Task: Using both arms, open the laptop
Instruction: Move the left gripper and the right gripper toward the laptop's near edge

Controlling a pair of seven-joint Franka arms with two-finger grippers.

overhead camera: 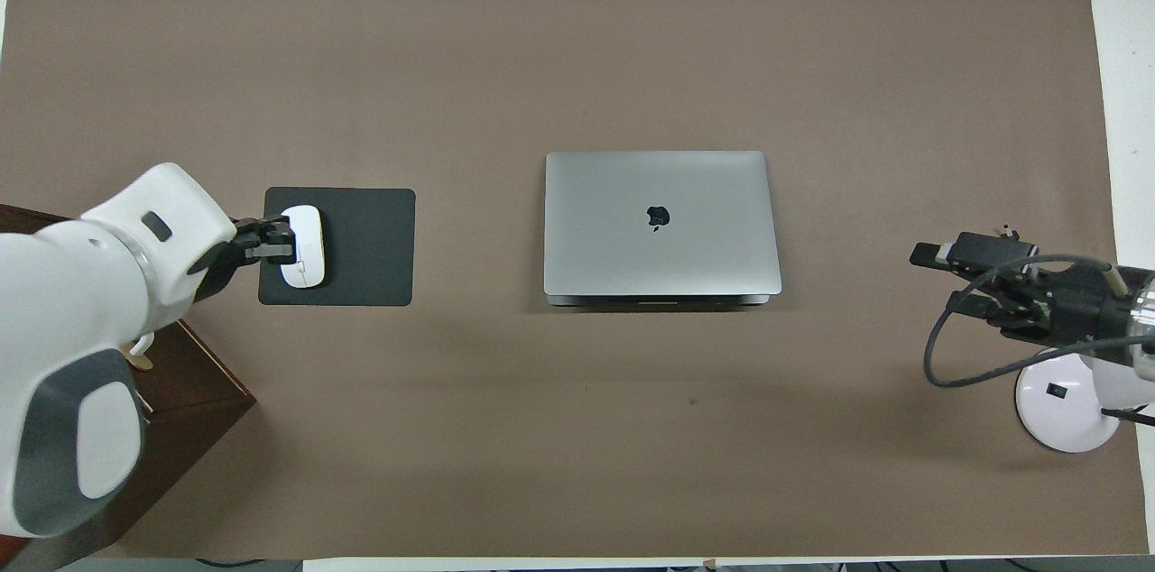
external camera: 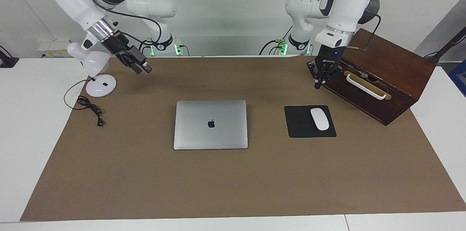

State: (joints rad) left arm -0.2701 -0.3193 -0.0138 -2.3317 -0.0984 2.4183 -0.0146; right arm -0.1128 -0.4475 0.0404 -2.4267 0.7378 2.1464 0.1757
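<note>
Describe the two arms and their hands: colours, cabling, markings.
Both arms are glossy white with rounded joints and dark grey patches at the elbows. Black cables loop loosely along each. The right arm's wrist carries a ribbed silver band. The left hand and right hand are small, black and mechanical. Green lights glow at both bases.

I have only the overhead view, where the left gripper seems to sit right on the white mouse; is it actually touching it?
Observer: No. In the facing view the left gripper hangs in the air, shut, up by the wooden box, well above the mouse.
Operator: Thank you. And is the right gripper down at the mat?
Observer: No, the right gripper is raised too, over the brown mat beside the desk lamp, clear of the closed laptop.
</note>
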